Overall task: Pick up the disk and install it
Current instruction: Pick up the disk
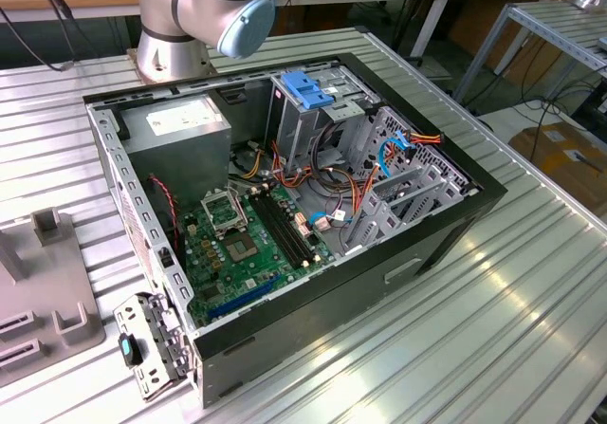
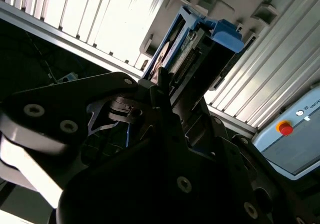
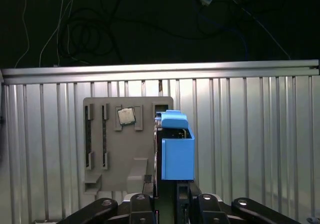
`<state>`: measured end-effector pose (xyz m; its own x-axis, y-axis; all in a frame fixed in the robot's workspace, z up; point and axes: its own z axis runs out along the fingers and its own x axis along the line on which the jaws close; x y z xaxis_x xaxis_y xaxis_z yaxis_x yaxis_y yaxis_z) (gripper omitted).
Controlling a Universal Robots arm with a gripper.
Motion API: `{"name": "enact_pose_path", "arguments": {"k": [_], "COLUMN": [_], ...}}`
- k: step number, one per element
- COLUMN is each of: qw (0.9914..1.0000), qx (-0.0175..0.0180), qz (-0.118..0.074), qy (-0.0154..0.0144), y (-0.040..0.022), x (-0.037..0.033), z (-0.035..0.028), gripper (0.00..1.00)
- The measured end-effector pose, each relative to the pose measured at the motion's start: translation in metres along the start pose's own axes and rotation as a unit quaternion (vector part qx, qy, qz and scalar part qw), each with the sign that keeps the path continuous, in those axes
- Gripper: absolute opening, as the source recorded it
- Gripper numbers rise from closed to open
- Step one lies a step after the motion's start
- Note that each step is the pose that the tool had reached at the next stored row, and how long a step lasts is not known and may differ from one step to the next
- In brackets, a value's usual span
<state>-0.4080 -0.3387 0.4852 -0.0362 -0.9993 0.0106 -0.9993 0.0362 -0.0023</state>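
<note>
disk [image 3: 177, 149]: seen edge-on in the first wrist view, so its label and flat faces are hidden; 1 blue side rail faces the camera. in the second wrist view the disk [image 2: 186, 53] is partly covered by the dark linkage of the gripper [image 2: 161, 86], and its near end is cut off behind that linkage. the disk hangs clear of the grey fixture plate [image 3: 120, 149]. the gripper [image 3: 172, 191] is clamped on the disk, fingers closed on either side of it at the end nearest the wrist. in the first wrist view the disk appears at the edge of the fixture plate, near a small processor chip [image 3: 126, 116] seated in the plate, over the ribbed aluminium table [image 3: 250, 149]. in the exterior view the arm [image 1: 204, 11] rises from its base behind the open computer case [image 1: 313, 322] and is cut off at the top of the frame; the fixture plate [image 1: 47, 324] lies at the exterior view's left, apart from the case.
</note>
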Motion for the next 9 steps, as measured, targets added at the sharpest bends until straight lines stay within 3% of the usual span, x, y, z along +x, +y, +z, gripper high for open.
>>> {"name": "enact_pose_path", "arguments": {"k": [9], "qw": [1.0], "qx": [0.0], "qz": [0.0], "qy": [0.0], "y": [-0.01], "x": [-0.0004], "z": [0.0], "gripper": [0.35]}}
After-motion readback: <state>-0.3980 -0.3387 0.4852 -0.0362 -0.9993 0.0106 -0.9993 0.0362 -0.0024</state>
